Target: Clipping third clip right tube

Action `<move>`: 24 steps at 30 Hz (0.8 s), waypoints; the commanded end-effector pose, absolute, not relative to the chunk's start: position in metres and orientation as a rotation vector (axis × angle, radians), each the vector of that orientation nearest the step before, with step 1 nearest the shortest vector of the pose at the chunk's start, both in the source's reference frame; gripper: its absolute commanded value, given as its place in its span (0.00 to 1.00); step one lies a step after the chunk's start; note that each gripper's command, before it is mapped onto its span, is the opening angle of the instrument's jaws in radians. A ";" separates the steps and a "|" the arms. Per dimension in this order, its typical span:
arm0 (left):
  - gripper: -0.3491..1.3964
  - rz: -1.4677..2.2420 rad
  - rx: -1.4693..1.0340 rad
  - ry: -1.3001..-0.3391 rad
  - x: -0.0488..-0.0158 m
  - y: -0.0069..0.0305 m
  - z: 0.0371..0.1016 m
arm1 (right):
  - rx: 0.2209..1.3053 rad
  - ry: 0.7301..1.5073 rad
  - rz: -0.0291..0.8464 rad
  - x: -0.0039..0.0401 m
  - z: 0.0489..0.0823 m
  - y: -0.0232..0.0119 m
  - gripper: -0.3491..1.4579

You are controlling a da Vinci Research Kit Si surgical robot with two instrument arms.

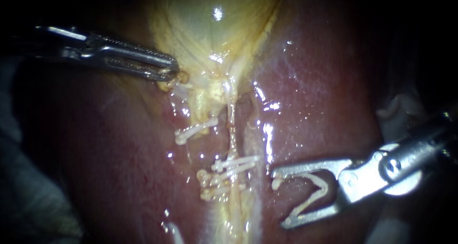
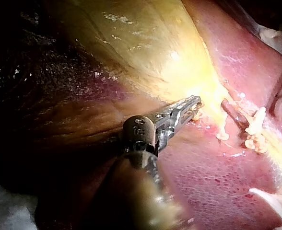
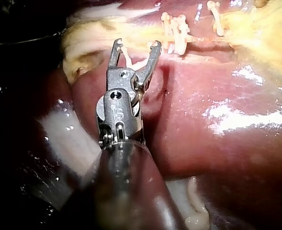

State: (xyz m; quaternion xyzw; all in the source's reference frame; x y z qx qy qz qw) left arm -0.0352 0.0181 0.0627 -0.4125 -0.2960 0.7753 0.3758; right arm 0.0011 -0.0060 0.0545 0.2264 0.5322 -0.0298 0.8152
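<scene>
Approach step: the right instrument [image 1: 281, 198] carries an open clip [image 1: 310, 203] in wide-spread jaws, near the right tube [image 1: 232, 127] on its right, not yet around it. The left instrument [image 1: 169, 74] pinches the gallbladder [image 1: 210, 29]. Next, I judge, it should slide left to straddle the tube by the set clips [image 1: 234, 164], then squeeze.

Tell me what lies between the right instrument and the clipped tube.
Bare, glistening liver only, in the endoscope view; right instrument and clipped tube are apart.
</scene>
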 end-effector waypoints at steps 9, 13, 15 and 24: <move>0.00 1.965 -1.050 -0.722 -0.0298 0.0208 0.0581 | 0.483 1.136 -0.063 0.0011 0.0545 -0.0060 0.47; 0.00 1.940 -1.051 -0.702 -0.0274 0.0219 0.0564 | 0.483 1.136 -0.063 0.0011 0.0545 -0.0059 0.47; 0.00 1.938 -1.050 -0.701 -0.0269 0.0220 0.0563 | 0.486 1.136 -0.064 0.0012 0.0545 -0.0059 0.47; 0.00 1.936 -1.048 -0.693 -0.0274 0.0216 0.0563 | 0.539 1.116 0.032 0.0024 0.0545 -0.0044 0.47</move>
